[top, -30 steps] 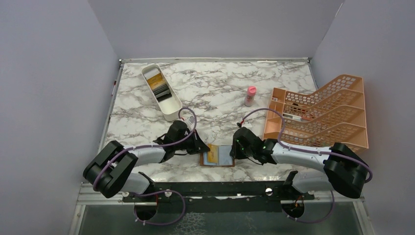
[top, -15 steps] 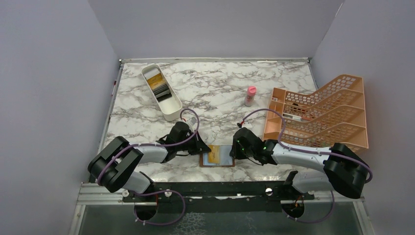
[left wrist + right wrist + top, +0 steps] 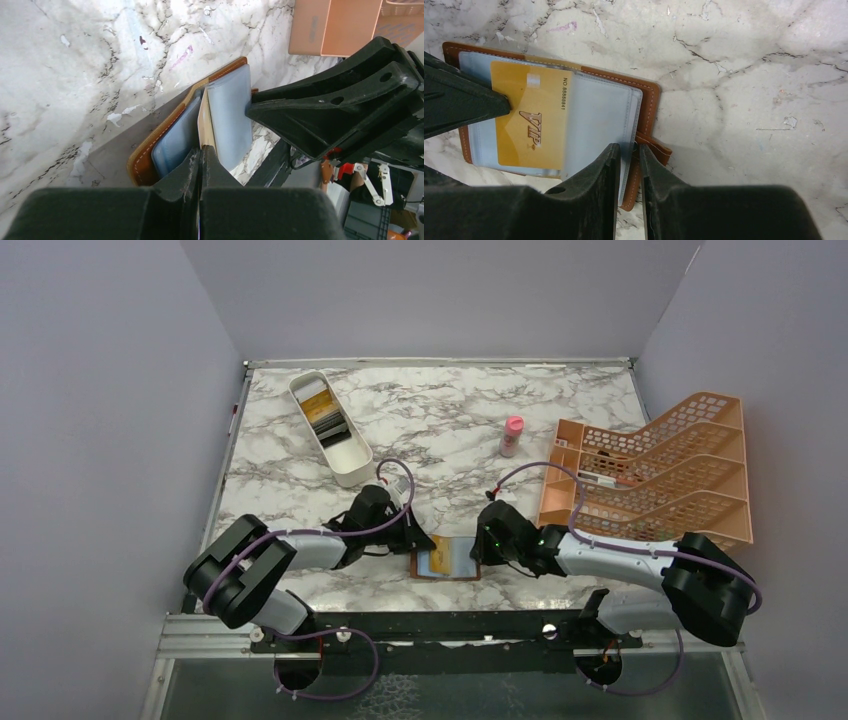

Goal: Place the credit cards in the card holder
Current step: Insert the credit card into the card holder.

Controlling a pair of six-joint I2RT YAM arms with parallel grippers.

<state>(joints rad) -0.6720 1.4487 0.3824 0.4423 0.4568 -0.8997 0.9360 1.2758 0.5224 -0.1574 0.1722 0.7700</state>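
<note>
- The holder [image 3: 447, 560] lies open, blue-grey inside up, at the near edge of the tabletop [image 3: 450, 430]. It sits between the two arms, so each can reach one side of it.
- The right pincer [image 3: 629, 150] straddles the holder's right-hand margin, with the clear leaf and brown cover between its fingers. I judge this anchors the holder so a sideways push cannot slide it away.
- The left pincer [image 3: 201, 152] is pressed together on the left edge of a gold card [image 3: 531, 120]. It grips only that edge, so most of the card's width is free to travel into a pocket.
- The card lies across the holder's left leaf, lettering up, its long sides running front to back, which suits a pocket that opens sideways.
- It seems to sit partly under the clear sleeve, though the sheen there makes that hard to settle.
- Other cards [image 3: 325, 418] wait in the white tray [image 3: 348, 452] at the far left, well apart from the holder. The job looks to be at an early stage.
</note>
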